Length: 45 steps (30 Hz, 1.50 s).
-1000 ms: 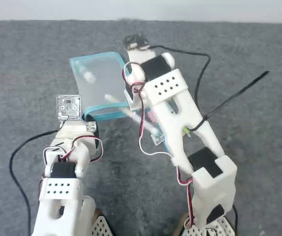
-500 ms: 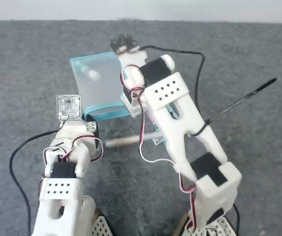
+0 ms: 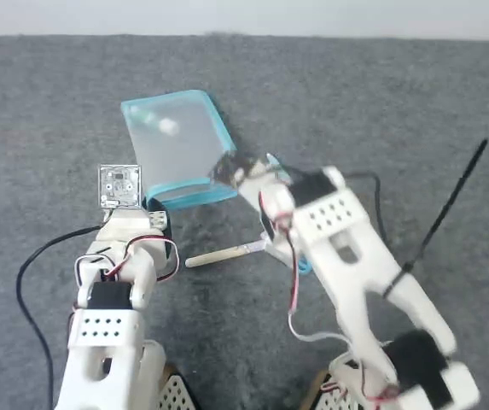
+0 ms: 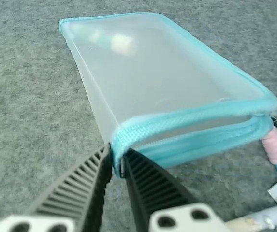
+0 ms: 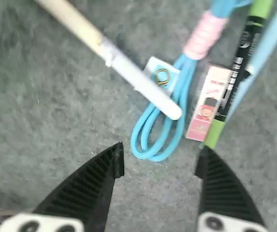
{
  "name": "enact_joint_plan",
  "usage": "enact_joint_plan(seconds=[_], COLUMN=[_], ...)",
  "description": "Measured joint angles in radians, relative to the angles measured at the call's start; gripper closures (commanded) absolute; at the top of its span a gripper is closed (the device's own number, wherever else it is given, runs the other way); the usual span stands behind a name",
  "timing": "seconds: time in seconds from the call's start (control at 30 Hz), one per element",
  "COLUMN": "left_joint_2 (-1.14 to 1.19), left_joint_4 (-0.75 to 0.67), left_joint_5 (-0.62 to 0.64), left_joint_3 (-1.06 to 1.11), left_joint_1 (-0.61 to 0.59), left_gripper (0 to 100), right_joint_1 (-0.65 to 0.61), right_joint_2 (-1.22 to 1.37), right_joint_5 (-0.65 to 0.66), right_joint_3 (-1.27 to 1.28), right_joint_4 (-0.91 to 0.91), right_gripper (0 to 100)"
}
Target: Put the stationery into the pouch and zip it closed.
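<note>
Pinching one corner of the translucent pouch point(image 4: 167, 82) at its teal zip tape, the left tool point(image 4: 116, 162) has its jaws pressed together on the fabric edge, holding the mouth up off the table. The right tool point(image 5: 161, 150) hangs spread above the loose stationery beside that mouth, touching nothing.

The pouch looks soft and floppy, likely to sag wherever it is not held, so the stiffer zip tape seems the best place to take it. The white-and-cream pen point(image 5: 128, 67) and the green pen point(image 5: 235, 63) should be light, stiff and inclined to roll; a grip across the middle of the barrel suits them. The pink eraser point(image 5: 203, 108) lies flat against the green pen and may be awkward to lift. The blue cord loop point(image 5: 155, 135) is limp.

A grey felt-like cover point(image 3: 56, 85) lies over the table and should give some friction; a pale wall runs along the far edge.
</note>
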Motion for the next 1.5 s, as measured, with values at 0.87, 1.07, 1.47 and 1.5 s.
enact_joint_plan(seconds=[0.87,1.07,1.47,1.5], left_joint_2=[0.000,0.000,0.000,0.000], left_joint_4=[0.000,0.000,0.000,0.000], left_joint_5=[0.000,0.000,0.000,0.000], left_joint_3=[0.000,0.000,0.000,0.000], left_joint_1=[0.000,0.000,0.000,0.000], left_gripper=[99,99,99,99], right_joint_1=[-0.097,-0.091,0.025,0.035], right_joint_2=[0.265,0.279,0.281,0.281], right_joint_5=[0.143,0.129,-0.112,-0.133], right_joint_3=[0.114,0.109,-0.012,-0.031], right_joint_4=[-0.376,-0.388,-0.221,-0.196], right_gripper=[81.4,93.3,99.2,99.2])
